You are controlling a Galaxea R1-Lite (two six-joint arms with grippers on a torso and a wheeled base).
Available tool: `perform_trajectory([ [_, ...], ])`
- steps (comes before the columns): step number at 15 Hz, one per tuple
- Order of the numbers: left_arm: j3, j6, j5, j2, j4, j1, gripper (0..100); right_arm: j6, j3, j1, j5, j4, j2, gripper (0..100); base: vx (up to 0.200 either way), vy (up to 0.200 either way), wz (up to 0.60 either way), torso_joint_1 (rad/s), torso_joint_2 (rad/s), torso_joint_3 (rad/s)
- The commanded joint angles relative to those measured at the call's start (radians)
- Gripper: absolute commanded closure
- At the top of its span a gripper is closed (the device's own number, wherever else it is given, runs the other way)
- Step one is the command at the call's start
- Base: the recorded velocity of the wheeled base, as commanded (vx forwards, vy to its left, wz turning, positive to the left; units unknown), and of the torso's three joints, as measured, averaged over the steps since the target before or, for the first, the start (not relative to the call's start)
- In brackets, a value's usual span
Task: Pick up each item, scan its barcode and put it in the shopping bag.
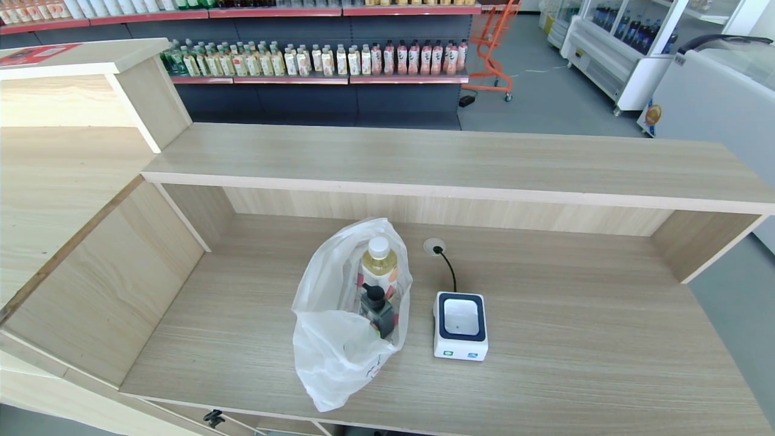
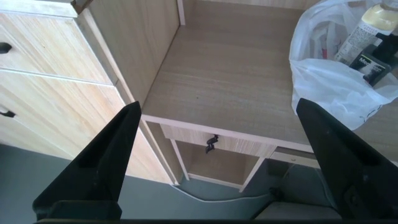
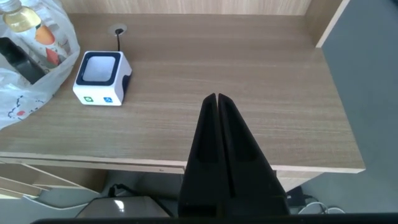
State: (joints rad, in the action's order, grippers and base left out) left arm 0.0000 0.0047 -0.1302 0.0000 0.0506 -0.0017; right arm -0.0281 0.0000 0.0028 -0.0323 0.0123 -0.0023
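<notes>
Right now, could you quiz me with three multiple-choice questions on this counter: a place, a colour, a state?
1. Relative to the shopping bag, the scanner stands: A inside; B beside, on the robot's right; C on the ledge above.
2. The cap of the bottle in the bag is: A red; B white; C green.
3. The right fingers are: A shut, empty; B wide open; C gripping a bottle.
Answers: 1 B, it sits on the counter next to the bag. 2 B, white above yellow drink. 3 A, they meet with nothing between.
</notes>
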Motion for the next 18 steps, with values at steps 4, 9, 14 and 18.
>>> perform_trajectory([
  [4,0.000,-0.002,0.000,0.002,0.000,0.000,0,-0.004,0.000,0.000,0.000,0.000,0.002,100,0.000,0.000,0.00,0.000,0.00,0.000],
  [9,0.000,-0.002,0.000,0.002,0.000,0.000,0,0.002,0.000,0.000,0.000,0.001,0.002,100,0.080,0.000,0.00,0.002,0.00,0.000],
  [14,0.000,-0.002,0.000,0.002,0.000,0.000,0,0.005,0.000,0.000,0.000,0.000,0.002,100,0.000,0.000,0.00,0.000,0.00,0.000],
  [18,0.000,-0.002,0.000,0.002,0.000,0.000,0,0.007,0.000,0.000,0.000,0.000,0.002,100,0.000,0.000,0.00,0.000,0.00,0.000],
])
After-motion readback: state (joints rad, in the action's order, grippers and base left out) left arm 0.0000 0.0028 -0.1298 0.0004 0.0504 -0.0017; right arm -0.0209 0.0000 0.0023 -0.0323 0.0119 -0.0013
